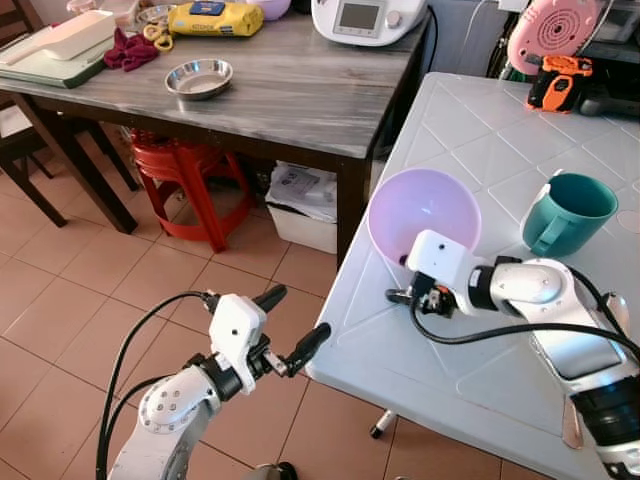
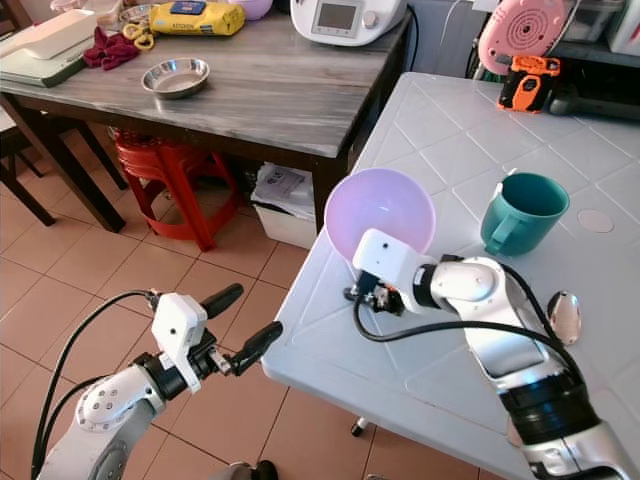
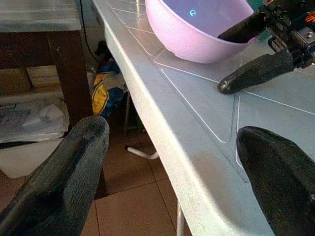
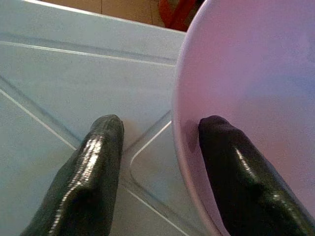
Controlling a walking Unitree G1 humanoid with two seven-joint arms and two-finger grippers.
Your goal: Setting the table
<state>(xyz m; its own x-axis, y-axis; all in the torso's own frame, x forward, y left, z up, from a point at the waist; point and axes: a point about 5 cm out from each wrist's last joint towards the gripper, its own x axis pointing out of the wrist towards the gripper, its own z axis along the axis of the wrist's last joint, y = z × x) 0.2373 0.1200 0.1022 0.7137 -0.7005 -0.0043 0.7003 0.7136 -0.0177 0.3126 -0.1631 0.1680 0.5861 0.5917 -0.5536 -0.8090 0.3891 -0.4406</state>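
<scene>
We see right gripper [image 4: 160, 147] spread across rim of pink bowl [image 1: 424, 212] on white bench [image 1: 480, 330], not pinched. Left gripper [image 1: 296, 322] wide, off bench edge.

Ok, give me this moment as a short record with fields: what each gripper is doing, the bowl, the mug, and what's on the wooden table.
right gripper: open, fingers straddling the bowl's rim, one inside, one outside
left gripper: open, held off the white table's near edge
bowl: lilac, empty, tilted, near the white table's corner
mug: teal, upright, beside the bowl
wooden table: holds a steel dish, red cloth, yellow packet
</scene>
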